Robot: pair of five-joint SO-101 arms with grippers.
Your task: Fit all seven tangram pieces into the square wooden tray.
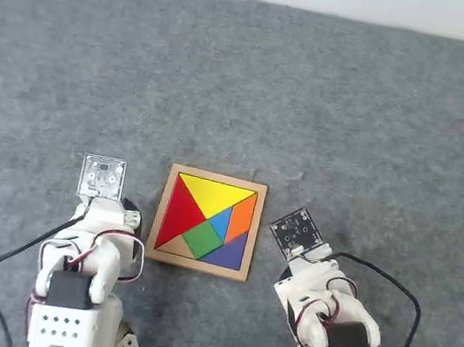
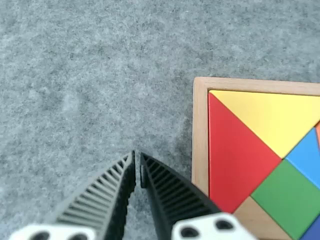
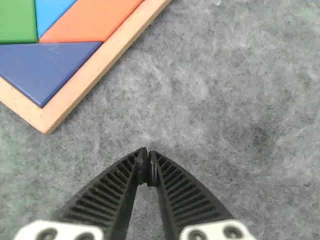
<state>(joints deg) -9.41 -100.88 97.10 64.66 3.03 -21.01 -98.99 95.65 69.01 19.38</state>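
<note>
The square wooden tray [image 1: 157, 214] sits on the grey tabletop [image 1: 315, 107], between the two arms. Inside it I see a yellow piece [image 1: 214, 196], a red piece [image 1: 179, 218], a green piece [image 1: 201, 238], a light blue piece [image 1: 219, 222], an orange piece [image 1: 242, 216] and a dark blue piece [image 1: 231, 253]. They lie flat and snug.

One small corner triangle [image 1: 167, 247] looks wood-coloured. I cannot tell if it is a piece or a gap.

The left end effector [image 2: 137, 157] is pressed together and holds nothing. It hangs just beside the tray. The right end effector [image 3: 148, 152] is pressed together and empty too, near the other side.

I think the job is almost done or done. To finish well, look closely at that corner. If it is a gap, turn the last triangle to match, then lower it flat without bumping the others.
</note>
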